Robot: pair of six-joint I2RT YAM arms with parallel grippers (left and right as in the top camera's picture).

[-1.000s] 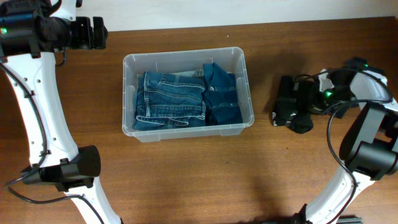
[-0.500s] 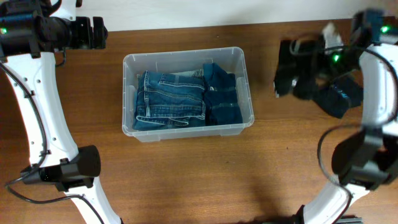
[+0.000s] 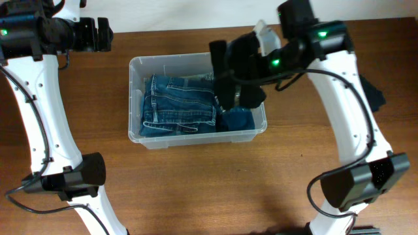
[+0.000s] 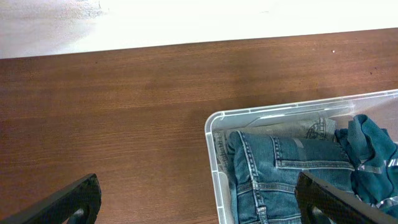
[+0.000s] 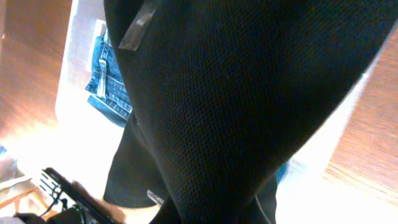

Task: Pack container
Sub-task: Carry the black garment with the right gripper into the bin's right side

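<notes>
right jaws clamped on black garment (image 3: 236, 65) above container (image 3: 196, 136) of folded jeans (image 3: 179, 108); left jaws wide apart

The container (image 3: 139, 130) is blocked from above at its right end: the black garment (image 3: 236, 72) hangs from the right tool (image 3: 256, 55) over it, and the right arm (image 3: 343, 85) arches across the desk (image 3: 196, 189) beside it. The left end is reachable from above, though folded jeans (image 3: 177, 104) cover its floor. The left tool (image 3: 103, 34), jaws spread, sits well apart at the back left. The front strip of desk is passable. The right wrist view is about half cloth, so the clearance beneath is hard to judge.
</notes>
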